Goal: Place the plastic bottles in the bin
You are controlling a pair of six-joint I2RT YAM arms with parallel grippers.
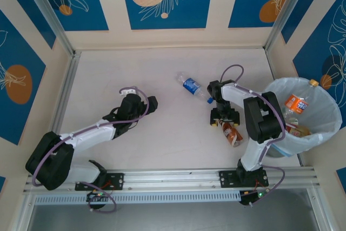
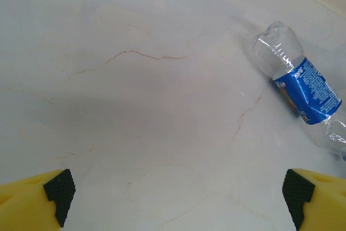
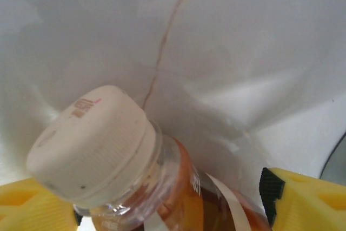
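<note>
A brown-orange bottle (image 1: pixel 232 133) with a white cap (image 3: pixel 92 144) lies on the table beside the bin (image 1: pixel 324 128). My right gripper (image 1: pixel 224 118) stands open over its cap end; in the right wrist view the neck of this bottle (image 3: pixel 178 198) sits between the yellow fingers (image 3: pixel 305 198), close to the left one and apart from the right one. A clear bottle with a blue label (image 1: pixel 191 85) lies farther back, and its blue label (image 2: pixel 308 90) faces the left wrist camera. My left gripper (image 1: pixel 153 103) (image 2: pixel 178 201) is open and holds nothing. An orange-labelled bottle (image 1: pixel 296 101) and others lie inside the bin.
The bin's white bag (image 1: pixel 319 101) stands at the table's right edge, right beside the right arm (image 1: pixel 262 120). Blue-patterned walls close in the back and sides. A metal rail (image 1: pixel 173 178) runs along the near edge. Bare marble-look table (image 2: pixel 135 79) lies under the left gripper.
</note>
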